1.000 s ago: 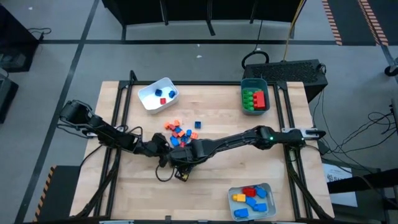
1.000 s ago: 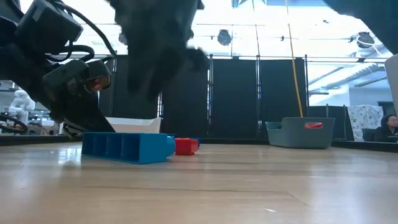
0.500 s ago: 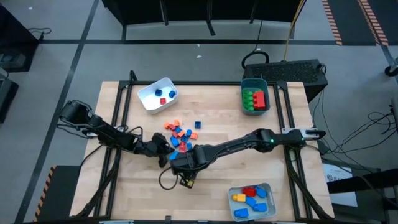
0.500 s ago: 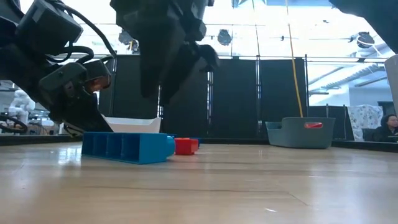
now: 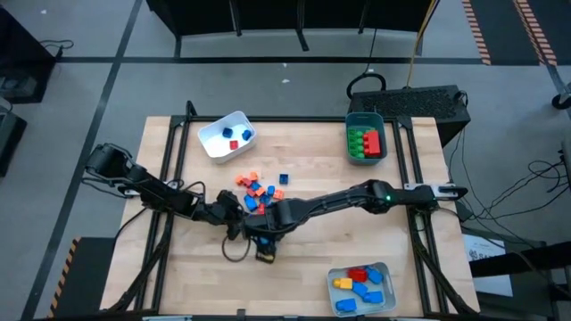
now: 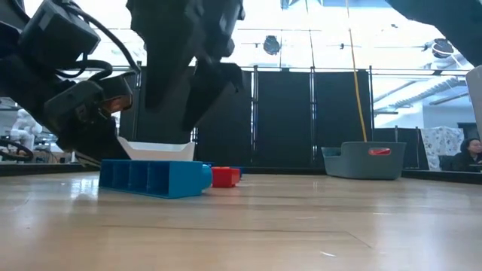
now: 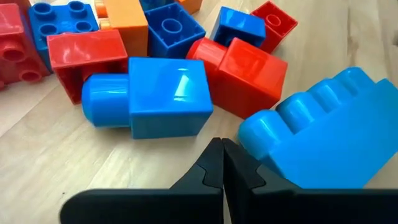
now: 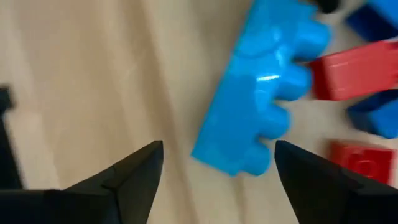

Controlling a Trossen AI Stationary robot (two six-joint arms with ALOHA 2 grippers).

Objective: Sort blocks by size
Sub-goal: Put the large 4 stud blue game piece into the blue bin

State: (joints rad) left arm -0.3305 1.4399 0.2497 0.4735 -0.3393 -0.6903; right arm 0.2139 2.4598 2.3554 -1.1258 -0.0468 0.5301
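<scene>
A long blue brick [image 6: 154,178] lies flat on the table, and it also shows in the right wrist view [image 8: 255,112] and the left wrist view [image 7: 317,146]. My right gripper [image 8: 217,180] is open above it, one finger on each side, touching nothing; it also shows in the high view [image 5: 261,225]. My left gripper [image 7: 222,163] is shut, low on the table at the brick's end, beside a small blue brick [image 7: 149,96] and a red one [image 7: 245,74]. Loose small bricks [image 5: 260,189] lie just beyond. My left gripper's shut fingertips [image 7: 231,155] stand level right beside the long blue brick's end [image 7: 255,134]. I cannot tell whether they touch it.
A white tray [image 5: 214,143] with small blue and red bricks stands at the far left. A teal tray [image 5: 366,116] with green and red bricks stands at the far right. A grey tray [image 5: 384,267] with blue, red and yellow bricks stands at the near right.
My right gripper has gone a little toward the table's near edge and come back, turning about above the long blue brick. The brick has stayed where it was.
</scene>
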